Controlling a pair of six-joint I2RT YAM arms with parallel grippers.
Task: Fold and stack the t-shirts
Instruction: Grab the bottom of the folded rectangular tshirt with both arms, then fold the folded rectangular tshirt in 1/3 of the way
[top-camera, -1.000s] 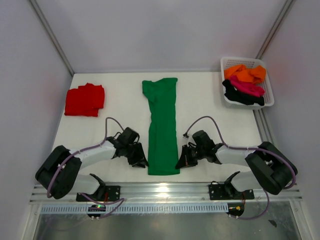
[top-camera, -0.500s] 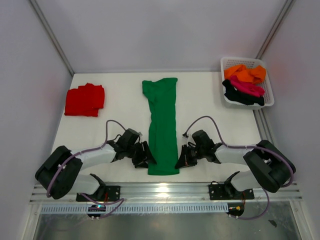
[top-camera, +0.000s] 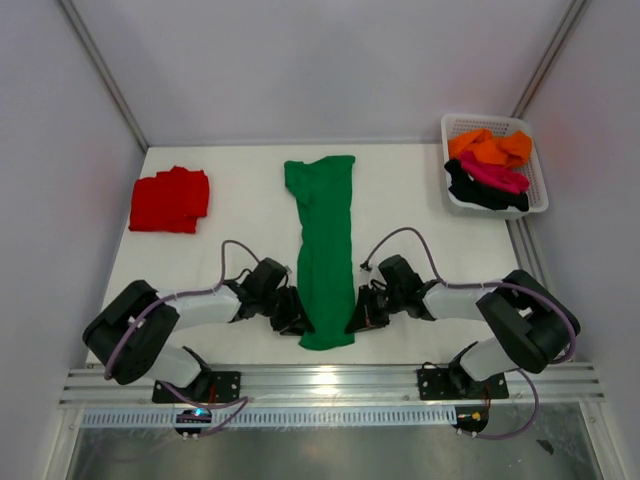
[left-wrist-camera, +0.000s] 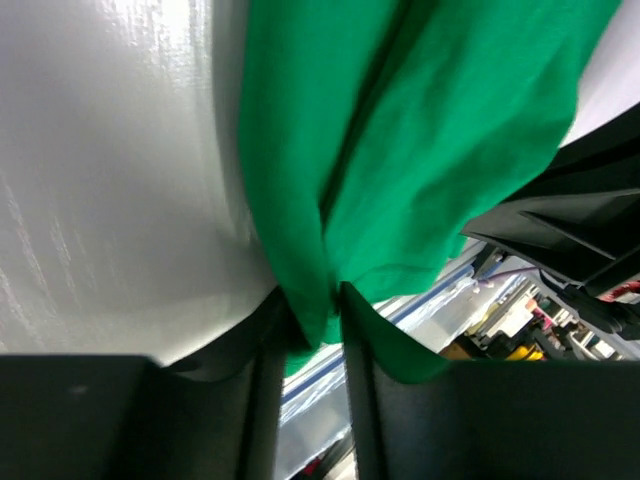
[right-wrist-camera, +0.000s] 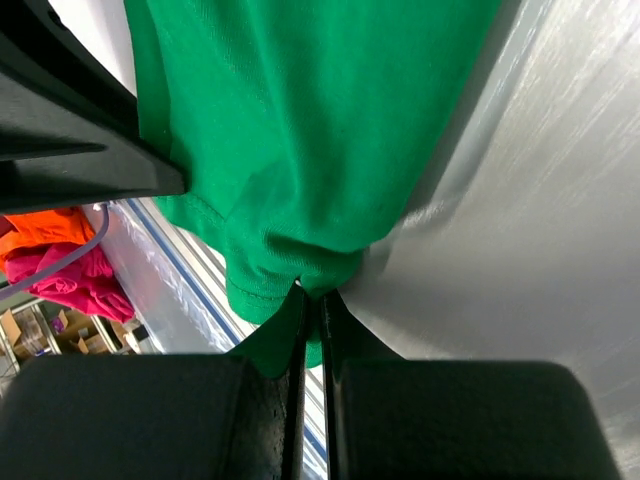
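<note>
Where the long bright green cloth t-shirt (top-camera: 325, 240) lies lengthwise on the white desk (top-camera: 420, 230), the left tool (top-camera: 293, 313) and the right tool (top-camera: 357, 312) flank its near hem, touching it. From the left wrist, the left tool (left-wrist-camera: 312, 310) clamps a fold of that hem. From the right wrist, the right tool (right-wrist-camera: 312, 300) is pinched tight on the hem's other corner.

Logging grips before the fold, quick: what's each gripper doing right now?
Left gripper: closed on the green t-shirt at its near edge.
Right gripper: closed on the same shirt's near edge.
</note>
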